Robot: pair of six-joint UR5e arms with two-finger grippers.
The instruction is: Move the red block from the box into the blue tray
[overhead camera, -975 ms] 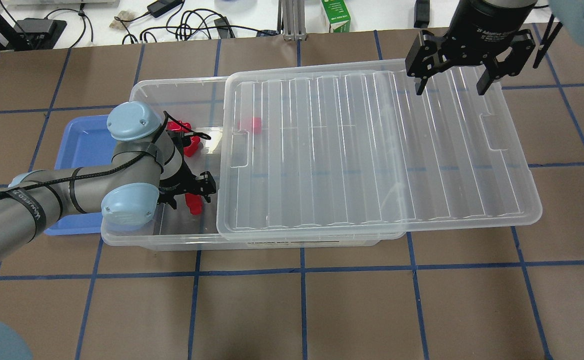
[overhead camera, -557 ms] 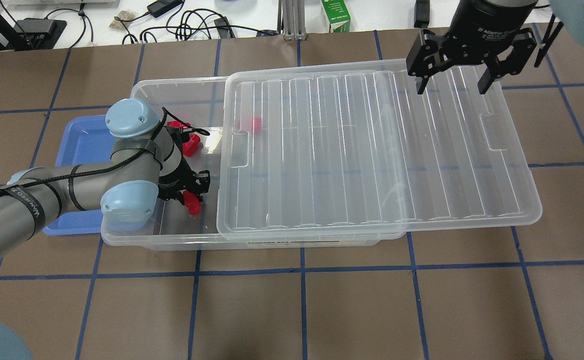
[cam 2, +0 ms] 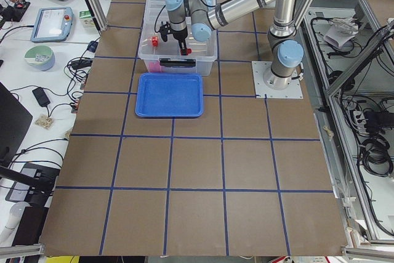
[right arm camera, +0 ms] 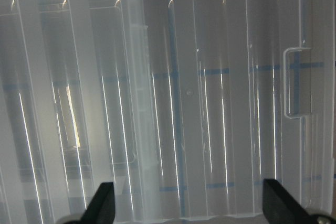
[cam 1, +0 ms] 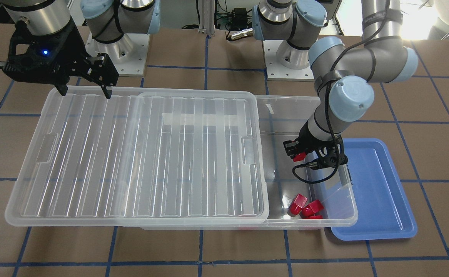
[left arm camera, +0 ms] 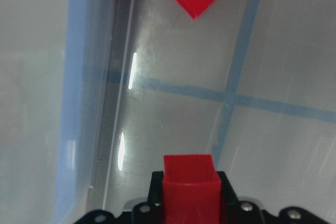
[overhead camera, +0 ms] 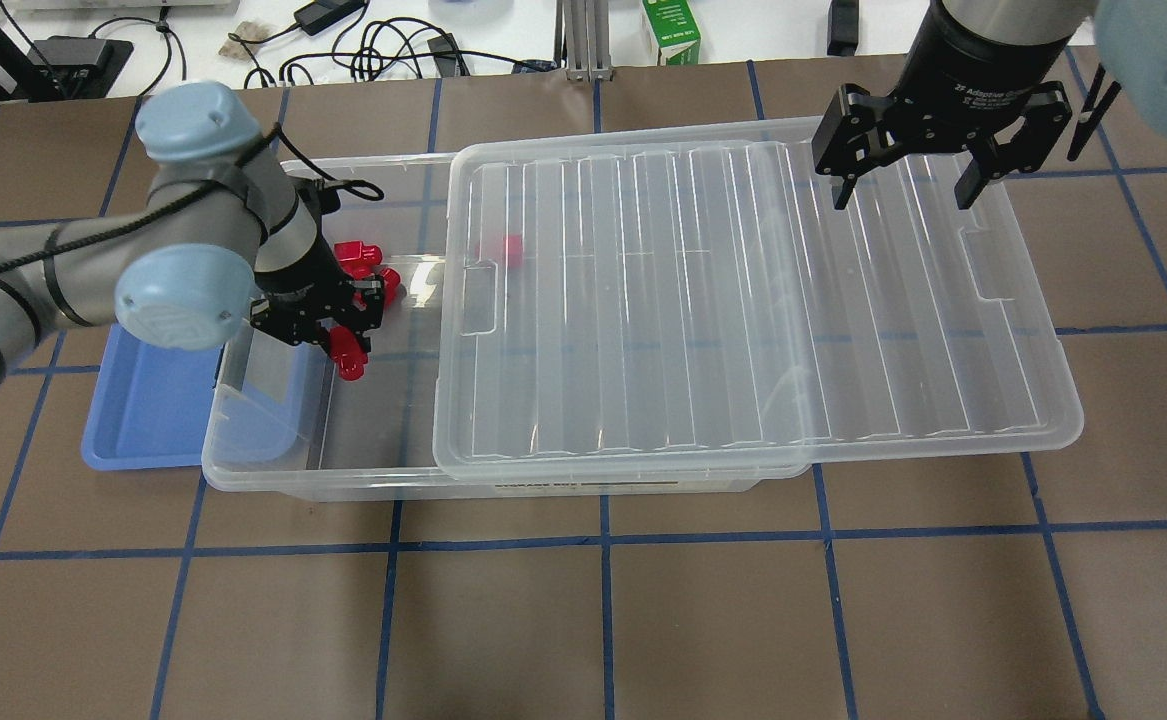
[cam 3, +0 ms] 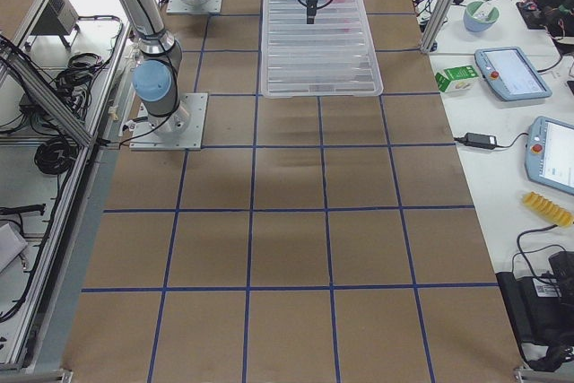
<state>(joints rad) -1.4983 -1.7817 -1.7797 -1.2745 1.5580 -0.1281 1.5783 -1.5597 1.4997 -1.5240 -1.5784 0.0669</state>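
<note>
My left gripper [overhead camera: 335, 338] is shut on a red block [overhead camera: 349, 362] and holds it above the floor of the box's [overhead camera: 343, 482] uncovered end. The left wrist view shows this block [left arm camera: 190, 182] clamped between the jaws. Loose red blocks [overhead camera: 361, 256] lie at the far side of the open end, and they also show in the front-facing view [cam 1: 305, 207]. One more red block [overhead camera: 511, 248] lies under the lid. The blue tray [overhead camera: 143, 405] sits against the box's left end, partly under its rim. My right gripper [overhead camera: 903, 178] is open and empty above the lid's far right corner.
The ribbed clear lid [overhead camera: 743, 300] is slid to the right, covers most of the box and overhangs its right end. The box wall [cam 1: 348, 181] stands between the held block and the tray [cam 1: 378, 192]. Cables and a green carton [overhead camera: 671, 30] lie beyond the table's far edge.
My left arm has swung toward the far side, and the gripper has carried the red block up and away from the box's near wall. The right gripper has barely moved.
</note>
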